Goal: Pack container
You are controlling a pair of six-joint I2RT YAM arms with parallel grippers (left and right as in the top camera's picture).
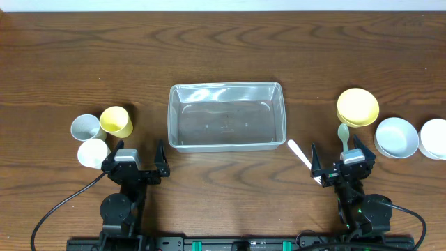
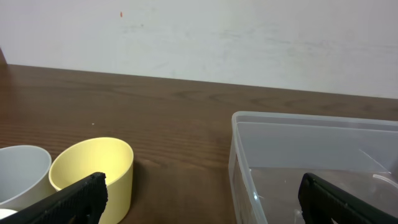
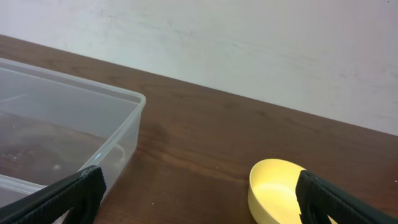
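The left tool (image 1: 140, 155) is released, its jaws spread wide and gripping nothing, close to the bench's near edge. The right tool (image 1: 337, 157) is released in the same way, also by the near edge. The container (image 1: 226, 117) sits at mid-bench, between the two tools and just beyond them. A yellow cup (image 1: 116, 121) stands toward the left edge and a yellow bowl (image 1: 357, 107) toward the right.

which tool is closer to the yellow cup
Left. The left tool sits just in front of the yellow cup, slightly to its right. The right tool is far off on the other side of the container.
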